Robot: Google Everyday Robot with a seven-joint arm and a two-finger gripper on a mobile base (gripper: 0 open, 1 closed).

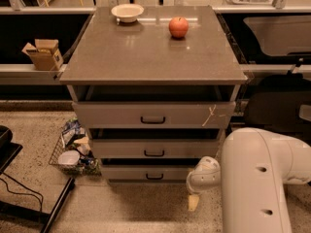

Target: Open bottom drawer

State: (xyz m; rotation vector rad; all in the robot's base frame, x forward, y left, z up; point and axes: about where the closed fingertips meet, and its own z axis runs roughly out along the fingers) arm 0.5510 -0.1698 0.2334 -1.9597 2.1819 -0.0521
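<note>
The bottom drawer (141, 173) is the lowest and slimmest of three grey fronts in the cabinet, down near the floor. Its small black bar handle (154, 176) sits at the middle of the front. A dark strip of shadow shows between its top edge and the middle drawer (154, 148) above.

The end effector (194, 202) hangs low at the near right of the cabinet, just beside the bottom drawer's right end and a little nearer than its front. It points down at the floor. It is to the right of the handle and apart from it. Whether it is wide or narrow I cannot tell. The bulky white arm (257, 178) fills the near right corner.

On the cabinet's brown surface (146, 57), at the far side, stand a red apple (179, 27) and a pale bowl (127, 12).
</note>
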